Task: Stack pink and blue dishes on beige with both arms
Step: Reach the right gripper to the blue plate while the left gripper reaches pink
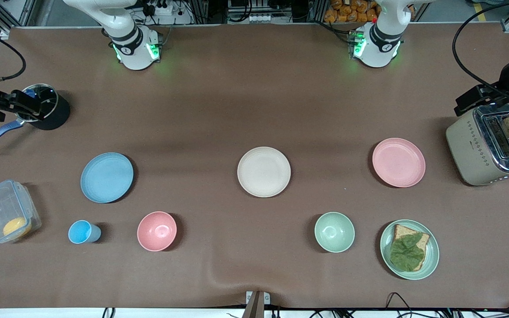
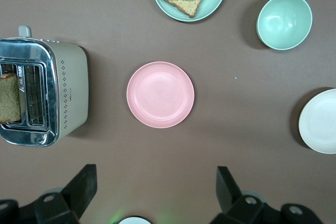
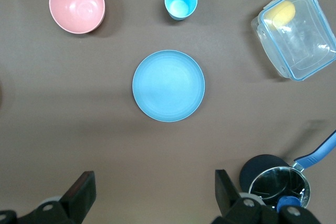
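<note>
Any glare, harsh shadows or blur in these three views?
Front view: even light, soft shadows beside the dishes, green glow at both arm bases. Left wrist view: the pale pink flat plate is sharp, glare on the chrome toaster top. Right wrist view: the light blue flat plate is sharp.

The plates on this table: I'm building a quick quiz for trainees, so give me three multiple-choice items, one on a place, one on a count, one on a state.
1. What lies nearest the blue plate?
A. toaster
B. blue cup
C. green bowl

2. How many bowls are on the table?
A. two
B. three
C. four

3. How does the beige plate look?
A. bare
B. under the pink plate
C. holding bread

Key:
1 B, the blue cup sits just nearer the front camera than that plate.
2 A, only the pink bowl and the green bowl.
3 A, nothing on it; the pink plate lies apart.
</note>
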`<action>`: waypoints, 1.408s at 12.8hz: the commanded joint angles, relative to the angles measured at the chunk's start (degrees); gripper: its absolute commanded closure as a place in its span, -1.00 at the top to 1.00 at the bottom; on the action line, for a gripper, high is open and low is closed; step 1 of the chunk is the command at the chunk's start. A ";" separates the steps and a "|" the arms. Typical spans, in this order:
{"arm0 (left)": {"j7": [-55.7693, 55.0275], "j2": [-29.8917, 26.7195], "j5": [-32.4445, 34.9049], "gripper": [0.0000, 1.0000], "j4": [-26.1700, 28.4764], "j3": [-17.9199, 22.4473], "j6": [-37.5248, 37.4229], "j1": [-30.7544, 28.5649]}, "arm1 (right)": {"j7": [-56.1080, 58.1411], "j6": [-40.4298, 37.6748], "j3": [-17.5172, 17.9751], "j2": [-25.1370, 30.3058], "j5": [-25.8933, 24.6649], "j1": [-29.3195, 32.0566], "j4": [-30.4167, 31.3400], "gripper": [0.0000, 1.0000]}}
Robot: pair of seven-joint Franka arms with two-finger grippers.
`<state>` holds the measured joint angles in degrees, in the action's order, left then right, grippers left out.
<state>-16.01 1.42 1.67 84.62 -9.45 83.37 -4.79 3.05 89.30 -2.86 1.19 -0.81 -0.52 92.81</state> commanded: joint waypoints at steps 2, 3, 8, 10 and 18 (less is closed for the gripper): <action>1.16 -0.63 -1.05 1.00 -0.42 0.14 -1.10 -0.31 | 0.20 0.00 0.31 0.57 0.99 0.43 0.61 1.00; 1.16 -0.63 -0.88 1.00 -0.51 0.31 -1.19 -0.39 | 0.20 0.00 0.31 0.57 0.99 0.43 0.61 1.00; 1.16 1.92 -0.35 1.00 4.48 2.07 2.39 -1.89 | 0.20 0.00 0.31 0.48 0.99 0.43 0.61 1.00; 1.33 2.27 0.09 1.00 12.29 1.90 10.37 -4.33 | 0.73 -0.18 0.31 0.04 0.99 0.60 0.88 1.00; 6.77 9.65 0.27 1.00 30.50 1.81 34.20 -6.98 | 0.99 15.27 0.40 -16.90 3.51 8.49 8.78 1.00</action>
<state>-12.00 10.18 1.69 112.32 -7.32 113.45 -10.41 3.00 102.51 -3.13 -12.02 -0.29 3.84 101.59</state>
